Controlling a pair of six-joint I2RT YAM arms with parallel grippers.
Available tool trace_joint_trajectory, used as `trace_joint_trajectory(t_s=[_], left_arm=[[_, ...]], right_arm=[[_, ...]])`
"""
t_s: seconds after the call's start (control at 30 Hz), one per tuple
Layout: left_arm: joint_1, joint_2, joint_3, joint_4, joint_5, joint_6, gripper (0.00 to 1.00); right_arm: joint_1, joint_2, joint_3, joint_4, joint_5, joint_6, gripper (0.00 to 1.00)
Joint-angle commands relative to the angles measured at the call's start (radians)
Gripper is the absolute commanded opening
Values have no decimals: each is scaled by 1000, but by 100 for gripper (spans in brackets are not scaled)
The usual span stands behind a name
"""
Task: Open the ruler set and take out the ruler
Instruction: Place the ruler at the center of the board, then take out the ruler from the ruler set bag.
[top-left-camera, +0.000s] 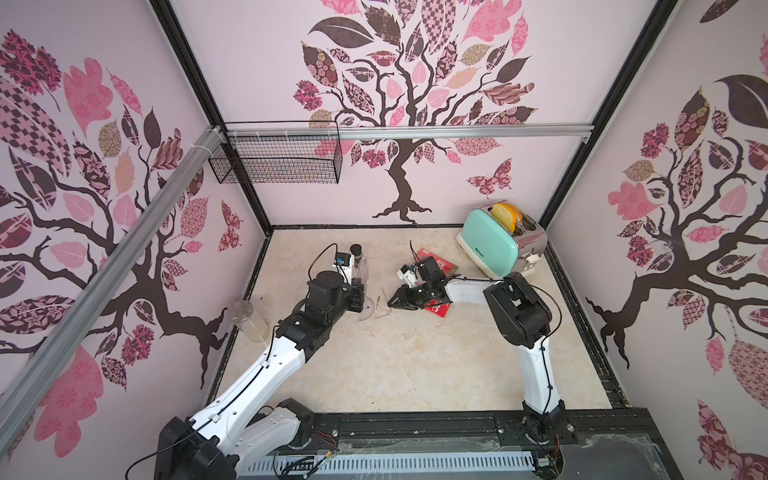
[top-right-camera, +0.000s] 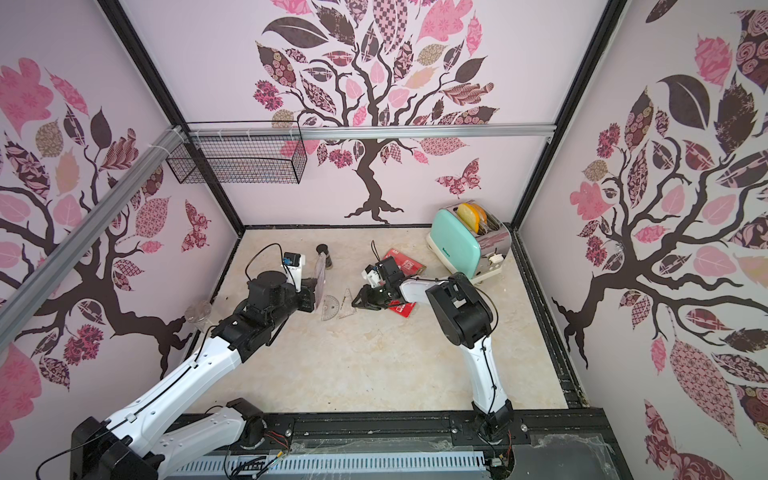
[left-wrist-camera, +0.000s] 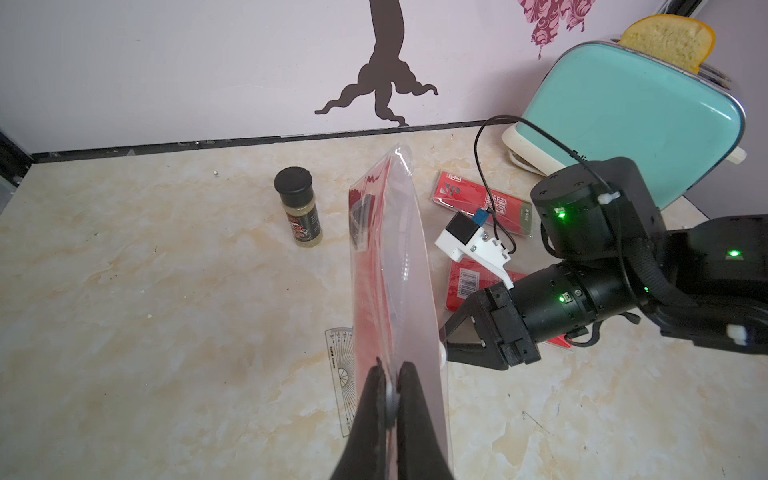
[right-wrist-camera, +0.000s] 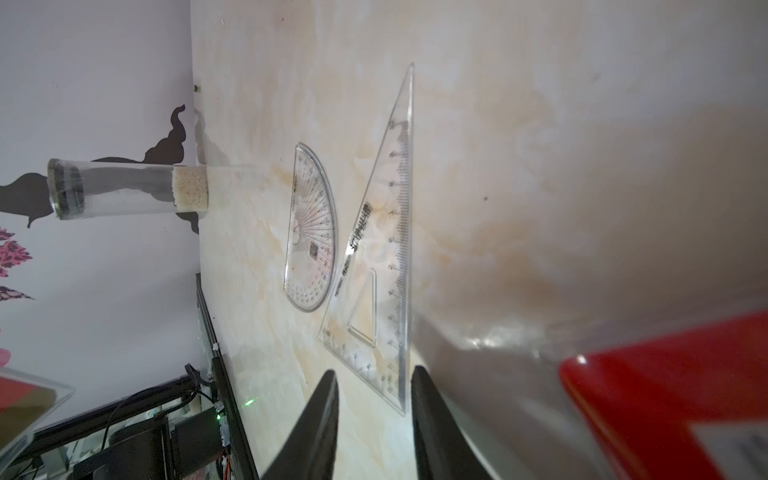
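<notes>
Left wrist view: the left gripper (left-wrist-camera: 388, 370) is clenched on the near edge of the clear plastic ruler-set pouch with a red card insert (left-wrist-camera: 395, 257). The pouch is held upright and edge-on, close to the clear semicircular plastic protractor (left-wrist-camera: 341, 374), and it hides part of the protractor from this camera. The protractor lies flat on the beige marbled tabletop (left-wrist-camera: 166, 332). Whether a straight ruler is inside the pouch I cannot tell.

In the right wrist view the right gripper (right-wrist-camera: 374, 382) has its jaws parted and grasps nothing. Its black fingertips (right-wrist-camera: 328, 386) flank one corner of the clear plastic triangular set-square ruler (right-wrist-camera: 386, 249), which lies flat on the tabletop just beside the protractor. Whether a fingertip touches the ruler's edge I cannot tell.

In both top views the right gripper sits on the side of the set-square ruler away from the protractor. Two flat red packets (top-left-camera: 440, 266) lie under and past that arm's wrist, farther from the protractor.

A small glass spice jar with a black lid (left-wrist-camera: 298, 208) stands past the pouch, apart from the protractor. The mint-green toaster holding yellow bread slices (top-left-camera: 490, 245) stands well apart from the protractor — in the far corner. A tall clear plastic cup with pale grains at its bottom (top-left-camera: 249, 320) stands well apart from the protractor on the left arm's side, and a black wire basket (top-left-camera: 278, 160) hangs on the wall high above.
</notes>
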Motion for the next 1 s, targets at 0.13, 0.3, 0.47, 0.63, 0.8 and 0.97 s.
trace_joint_trajectory(t_s=[0.13,0.3,0.47,0.63,0.8,0.97], left_arm=[[4,40,1,11,11,9,0],[6,78,12,39,38,0,0],[5,116,27,64,84,-8,0],[5,127,35,78,126,-15,0],[4,133,38,82,148,-19,0],[3,149,38,97,171,-27,0]], right_arm=[[0,-316,-103,-22,52,-52,20],[21,-445,-150,60,-23,11,10],[86,-457,-126,94,-40,46,7],[108,-429,-100,119,-39,71,6],[111,-408,-71,122,-38,73,6],[111,-361,-41,121,-36,67,6]])
